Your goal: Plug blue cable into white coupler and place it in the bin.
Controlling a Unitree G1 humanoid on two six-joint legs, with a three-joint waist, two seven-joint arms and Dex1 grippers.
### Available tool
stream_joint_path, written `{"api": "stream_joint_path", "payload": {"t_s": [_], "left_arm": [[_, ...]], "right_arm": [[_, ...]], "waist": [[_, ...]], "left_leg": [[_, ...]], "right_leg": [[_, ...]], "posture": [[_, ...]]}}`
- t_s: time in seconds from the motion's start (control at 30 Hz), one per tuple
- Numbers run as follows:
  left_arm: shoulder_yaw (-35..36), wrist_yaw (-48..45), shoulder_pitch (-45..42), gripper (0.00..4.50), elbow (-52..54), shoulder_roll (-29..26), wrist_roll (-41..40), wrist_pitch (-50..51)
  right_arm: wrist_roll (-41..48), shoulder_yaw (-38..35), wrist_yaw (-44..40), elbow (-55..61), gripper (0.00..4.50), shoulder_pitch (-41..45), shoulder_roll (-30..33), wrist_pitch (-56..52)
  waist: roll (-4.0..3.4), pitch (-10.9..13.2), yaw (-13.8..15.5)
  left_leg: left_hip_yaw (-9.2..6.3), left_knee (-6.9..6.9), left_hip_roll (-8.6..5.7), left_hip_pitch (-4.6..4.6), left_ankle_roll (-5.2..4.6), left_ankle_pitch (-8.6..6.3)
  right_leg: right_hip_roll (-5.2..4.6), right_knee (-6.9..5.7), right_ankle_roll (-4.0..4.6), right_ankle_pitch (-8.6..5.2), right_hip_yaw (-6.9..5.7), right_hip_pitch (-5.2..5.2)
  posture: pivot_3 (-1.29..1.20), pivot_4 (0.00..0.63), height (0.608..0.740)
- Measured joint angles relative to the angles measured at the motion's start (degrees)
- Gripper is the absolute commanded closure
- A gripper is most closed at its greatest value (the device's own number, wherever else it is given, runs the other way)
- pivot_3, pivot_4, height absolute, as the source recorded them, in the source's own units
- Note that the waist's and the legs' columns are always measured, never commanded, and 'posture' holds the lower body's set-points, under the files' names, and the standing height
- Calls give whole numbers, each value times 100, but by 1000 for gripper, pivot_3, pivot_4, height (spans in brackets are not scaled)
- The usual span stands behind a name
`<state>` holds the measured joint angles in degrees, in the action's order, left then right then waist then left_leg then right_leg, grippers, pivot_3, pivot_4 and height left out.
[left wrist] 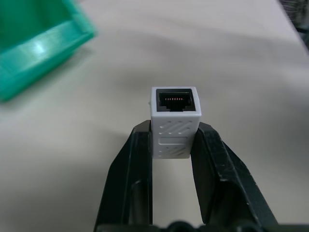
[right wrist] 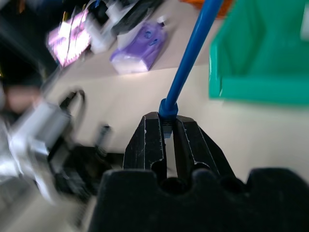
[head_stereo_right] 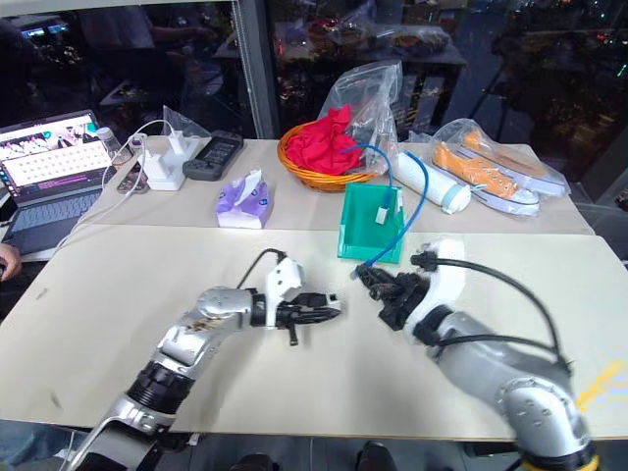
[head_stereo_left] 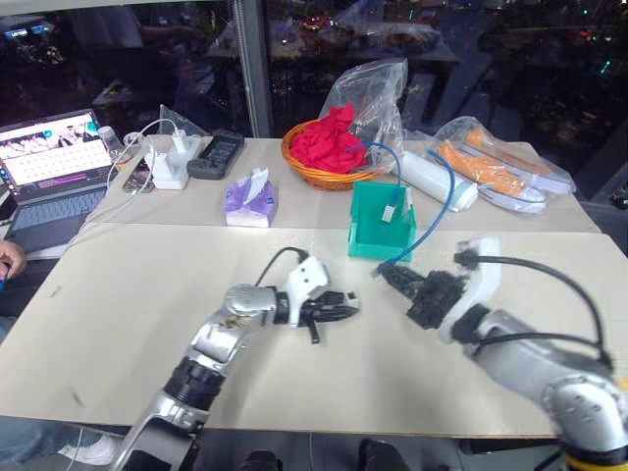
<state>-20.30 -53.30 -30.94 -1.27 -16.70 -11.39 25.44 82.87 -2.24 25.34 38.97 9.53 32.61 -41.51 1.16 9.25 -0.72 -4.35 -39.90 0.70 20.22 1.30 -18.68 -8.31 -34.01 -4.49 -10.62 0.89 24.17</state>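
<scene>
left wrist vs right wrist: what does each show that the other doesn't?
Left wrist alone: the white coupler clamped between the left tool's black fingers, its dark socket with contact pins facing the camera.

Right wrist alone: the blue cable pinched at its end by the right tool, the purple tissue pack farther back, and the left arm, blurred.

Both: the teal bin and the pale table.
</scene>
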Motion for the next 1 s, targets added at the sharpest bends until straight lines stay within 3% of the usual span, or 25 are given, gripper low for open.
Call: {"api": "stream_joint_path", "payload": {"t_s": [0.13, 0.33, 0.6, 1.0], "left_arm": [[-357, 79, -69, 3860, 63, -99, 316, 336], [-570, 109, -98, 3860, 162, -151, 471, 760], [-551, 34, -98, 3860, 262, -107, 437, 708], [-466, -38, -61, 3860, 261, -120, 322, 698]], "right_arm": [[110, 121, 495, 186, 4500, -117, -254, 52], [117, 221, 609, 289, 4500, -377, -180, 41], [-69, 224, 267, 307, 4500, -836, 35, -18], [-407, 381, -262, 93, 4500, -864, -34, -88]], "waist": [[-3, -2, -28], [-3, -2, -10], [-3, -2, -3], [-3, -2, -6]], "left_leg": [[-2, 6, 2, -5, -1, 0], [-2, 5, 2, -4, -1, 0], [-2, 4, 1, -4, -2, 0], [-2, 3, 1, -5, -2, 0]], "right_leg": [[4, -5, 2, -1, 0, 3], [4, -3, 2, -1, 0, 2], [4, -1, 2, -1, 1, 0], [4, -2, 2, -1, 1, 0]], "posture": [[0, 150, 740], [0, 150, 740], [0, 150, 740], [0, 150, 740]]}}
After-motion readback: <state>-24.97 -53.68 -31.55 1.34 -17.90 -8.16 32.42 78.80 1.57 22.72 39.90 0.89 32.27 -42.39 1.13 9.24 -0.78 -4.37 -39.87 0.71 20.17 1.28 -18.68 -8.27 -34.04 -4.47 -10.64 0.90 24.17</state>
